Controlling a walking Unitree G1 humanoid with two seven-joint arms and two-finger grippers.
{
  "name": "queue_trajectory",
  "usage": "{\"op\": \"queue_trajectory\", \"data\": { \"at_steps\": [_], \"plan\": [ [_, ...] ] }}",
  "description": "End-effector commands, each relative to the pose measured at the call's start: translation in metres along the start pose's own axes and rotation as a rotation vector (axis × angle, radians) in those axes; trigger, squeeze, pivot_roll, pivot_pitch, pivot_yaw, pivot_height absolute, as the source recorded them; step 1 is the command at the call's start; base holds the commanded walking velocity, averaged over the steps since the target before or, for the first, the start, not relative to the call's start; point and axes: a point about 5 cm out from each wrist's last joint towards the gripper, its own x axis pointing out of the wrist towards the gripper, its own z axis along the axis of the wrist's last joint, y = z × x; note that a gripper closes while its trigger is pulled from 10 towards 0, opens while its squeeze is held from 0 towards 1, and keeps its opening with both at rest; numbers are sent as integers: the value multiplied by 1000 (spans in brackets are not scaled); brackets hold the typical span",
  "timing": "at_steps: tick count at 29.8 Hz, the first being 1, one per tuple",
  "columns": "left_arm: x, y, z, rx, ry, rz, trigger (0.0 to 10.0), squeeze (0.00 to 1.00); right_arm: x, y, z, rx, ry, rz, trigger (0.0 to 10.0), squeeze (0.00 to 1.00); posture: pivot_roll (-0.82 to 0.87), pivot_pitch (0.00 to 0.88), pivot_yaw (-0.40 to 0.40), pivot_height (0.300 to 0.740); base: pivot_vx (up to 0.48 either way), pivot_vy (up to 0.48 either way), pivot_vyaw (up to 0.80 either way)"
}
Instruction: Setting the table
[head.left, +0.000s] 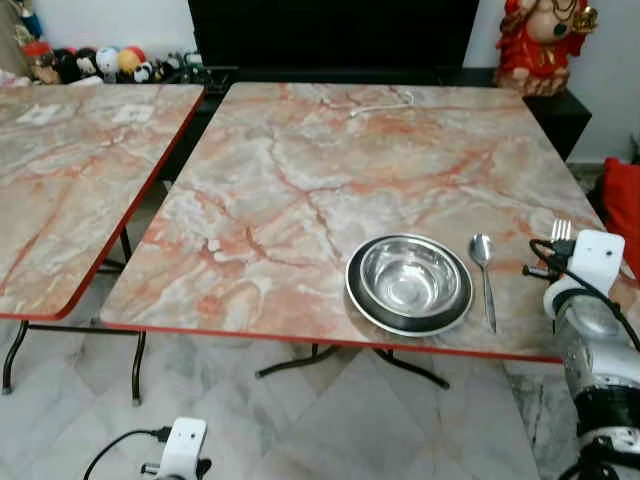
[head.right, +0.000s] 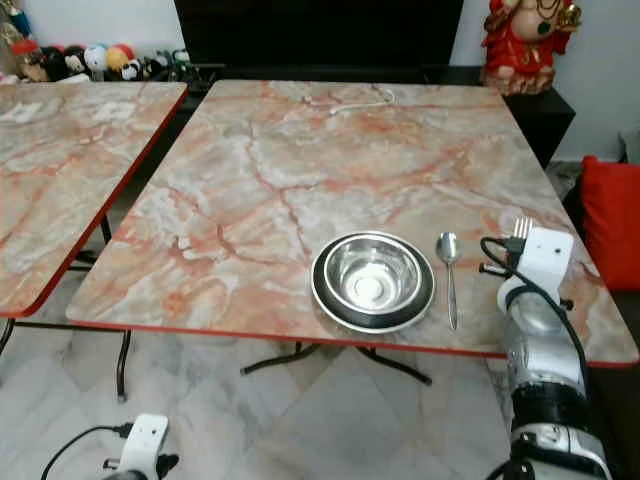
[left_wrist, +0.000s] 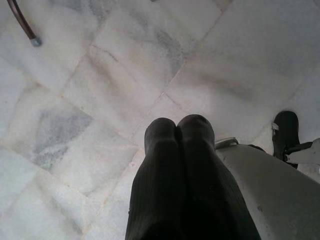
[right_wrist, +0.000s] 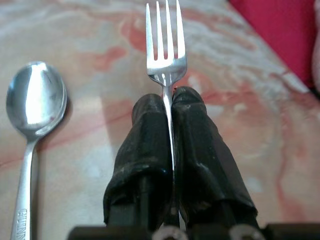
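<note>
A steel bowl (head.left: 410, 275) sits in a dark plate (head.left: 369, 302) near the front edge of the marble table (head.left: 300, 180). Just right of the plate lies a spoon (head.left: 483, 268), bowl end away from me. My right gripper (right_wrist: 168, 107) is shut on a fork (right_wrist: 165, 42), the handle pinched between its fingers (right_wrist: 147, 145), the tines (head.left: 561, 231) pointing away over the table to the right of the spoon (right_wrist: 35, 105). The left gripper (left_wrist: 177, 127) hangs low by my side, shut on nothing, over the tiled floor.
A second marble table (head.left: 70, 180) stands to the left, with a narrow gap between the two. A thin white cord (head.left: 385, 104) lies at the far edge. A red figurine (head.left: 540, 40) and a red cushion (head.left: 625, 195) are on the right. Toys (head.left: 100, 62) line the back.
</note>
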Motion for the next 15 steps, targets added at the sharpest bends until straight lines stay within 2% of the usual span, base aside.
{"op": "queue_trajectory", "data": {
  "at_steps": [1,15],
  "plan": [
    [-1,2,-5,15,28,-2,10000,0,3,-2,2,-12,-5,2,10000,0,33,77,23,740,0,0,0],
    [-1,3,-5,23,26,0,10000,0,8,9,-16,38,33,48,10000,0,46,69,27,740,0,0,0]
  ]
}}
